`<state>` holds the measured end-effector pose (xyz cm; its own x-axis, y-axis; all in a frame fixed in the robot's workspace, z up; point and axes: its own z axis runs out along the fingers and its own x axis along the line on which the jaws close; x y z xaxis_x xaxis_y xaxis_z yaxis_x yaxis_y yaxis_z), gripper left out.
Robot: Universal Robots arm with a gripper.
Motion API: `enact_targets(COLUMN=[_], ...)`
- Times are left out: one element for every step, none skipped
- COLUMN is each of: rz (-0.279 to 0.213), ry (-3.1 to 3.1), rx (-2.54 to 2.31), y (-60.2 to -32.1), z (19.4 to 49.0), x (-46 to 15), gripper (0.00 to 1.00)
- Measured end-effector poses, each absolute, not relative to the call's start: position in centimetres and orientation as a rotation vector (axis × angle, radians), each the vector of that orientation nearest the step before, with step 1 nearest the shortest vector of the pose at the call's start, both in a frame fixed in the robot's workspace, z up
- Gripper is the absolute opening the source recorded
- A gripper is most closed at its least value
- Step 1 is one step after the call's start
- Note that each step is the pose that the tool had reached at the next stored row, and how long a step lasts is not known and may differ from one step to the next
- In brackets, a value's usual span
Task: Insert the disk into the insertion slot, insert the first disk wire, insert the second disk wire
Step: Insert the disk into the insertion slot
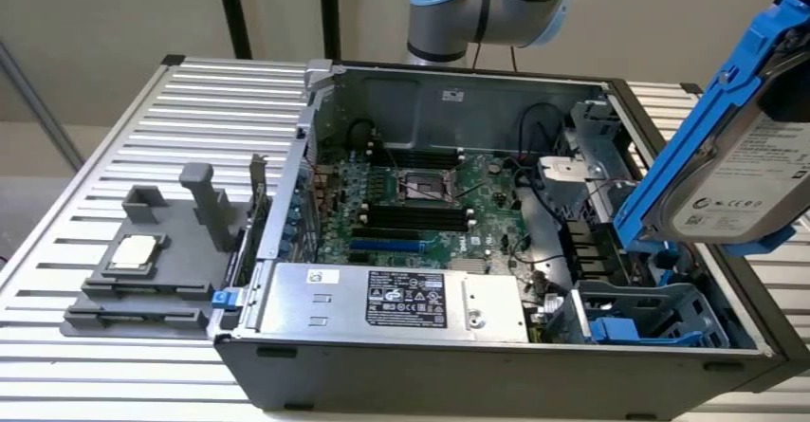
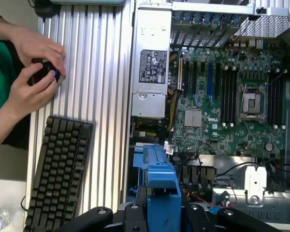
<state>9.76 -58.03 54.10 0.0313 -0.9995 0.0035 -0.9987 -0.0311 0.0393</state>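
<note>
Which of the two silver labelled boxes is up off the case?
The blue-framed disk, up in the air and tilted at the exterior view's right; the power supply lies flat inside the case.

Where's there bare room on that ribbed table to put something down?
Bare ribbed table beyond the grey stand, beside the computer case; also the strip between keyboard and case. Crowded: inside the case, under the raised disk.

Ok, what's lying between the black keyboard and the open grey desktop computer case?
Nothing; that stretch is bare. In the wrist view, just the ribbed silver metal tabletop runs between the black keyboard and the open grey computer case.
</note>
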Motion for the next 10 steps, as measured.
enact_targets(rz=[-0.039, -0.039, -0.039, -0.039, -0.039, -0.039, -0.039, -0.039, -0.039, -0.039], ry=[-2.165, -2.165, -2.165, -2.165, -2.165, -2.165, -2.165, -2.165, -2.165, -2.165], rx=[2.234, 2.234, 2.234, 2.234, 2.234, 2.234, 2.234, 2.234, 2.234, 2.234], y=[-58.03, -58.03, -58.03, -58.03, -58.03, -58.03, -58.03, -58.03, -58.03, -58.03], z=[54.11, 54.13, 54.15, 54.17, 54.2, 54.22, 54.23, 54.23, 54.22, 54.17], x=[9.76, 9.76, 9.76, 9.76, 9.76, 9.76, 9.76, 9.76, 9.76, 9.81], gripper=[0.32, 0.32, 0.32, 0.32, 0.32, 0.32, 0.32, 0.32, 0.32, 0.32])
